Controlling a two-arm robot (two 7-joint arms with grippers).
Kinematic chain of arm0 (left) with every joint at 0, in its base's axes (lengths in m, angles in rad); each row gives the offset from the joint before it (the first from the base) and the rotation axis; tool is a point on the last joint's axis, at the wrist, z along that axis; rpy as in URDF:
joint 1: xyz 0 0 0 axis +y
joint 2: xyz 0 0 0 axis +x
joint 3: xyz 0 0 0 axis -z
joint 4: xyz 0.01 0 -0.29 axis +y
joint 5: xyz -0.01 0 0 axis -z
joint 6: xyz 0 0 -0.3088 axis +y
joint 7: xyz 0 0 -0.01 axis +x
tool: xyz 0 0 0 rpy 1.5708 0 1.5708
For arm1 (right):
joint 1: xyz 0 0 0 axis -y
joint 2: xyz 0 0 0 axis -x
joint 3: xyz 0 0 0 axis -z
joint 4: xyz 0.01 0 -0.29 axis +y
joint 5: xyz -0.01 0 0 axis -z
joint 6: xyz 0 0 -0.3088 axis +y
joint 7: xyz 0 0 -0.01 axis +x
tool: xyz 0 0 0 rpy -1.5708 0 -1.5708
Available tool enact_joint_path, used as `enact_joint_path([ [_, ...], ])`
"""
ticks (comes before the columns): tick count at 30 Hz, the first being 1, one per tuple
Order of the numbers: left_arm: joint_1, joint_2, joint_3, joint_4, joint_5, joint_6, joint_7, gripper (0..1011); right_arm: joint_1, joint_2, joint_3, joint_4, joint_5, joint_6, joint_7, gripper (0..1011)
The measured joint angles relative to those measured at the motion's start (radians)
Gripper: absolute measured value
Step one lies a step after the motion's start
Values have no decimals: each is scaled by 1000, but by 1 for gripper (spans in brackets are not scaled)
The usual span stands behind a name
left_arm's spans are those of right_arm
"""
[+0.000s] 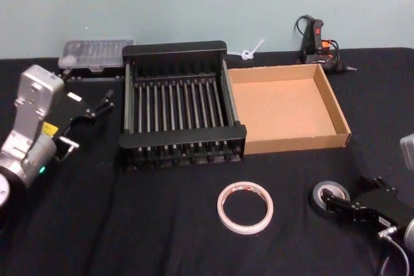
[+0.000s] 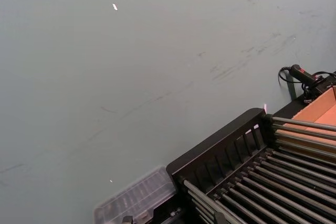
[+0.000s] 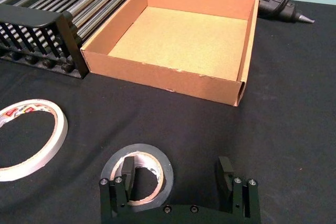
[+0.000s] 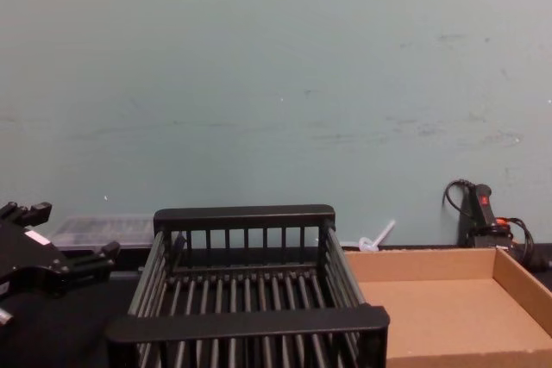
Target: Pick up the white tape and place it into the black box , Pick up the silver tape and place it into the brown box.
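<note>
Right gripper [image 3: 178, 174]: spread, one finger inside silver tape [image 3: 137, 174] core, other outside.
Left gripper [image 1: 107, 100]: spread, beside black box [image 1: 181, 105].
White tape [image 1: 245, 207]: flat on bench [image 1: 162, 224].

The white tape [image 1: 245, 207] is a big thin ring lying flat on the dark table, low in the middle of the head view. The silver tape [image 1: 330, 195] is a small thick grey roll, flat, at the lower right. The black box [image 1: 181, 105] has bars and sits in the middle. The brown box [image 1: 284, 107] touches its right side. Both boxes have nothing inside.
</note>
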Motion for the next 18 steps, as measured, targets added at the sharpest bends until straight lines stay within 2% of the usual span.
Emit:
enact_joint_path([
  [8,0,0,0,0,0,0,0,1001,-1,2,0,-1,2,0,0,978],
  [12,0,0,0,0,0,0,0,1001,-1,2,0,-1,3,-1,0,903],
  [18,0,0,0,0,0,0,0,1002,-2,3,0,-2,5,-1,0,732],
])
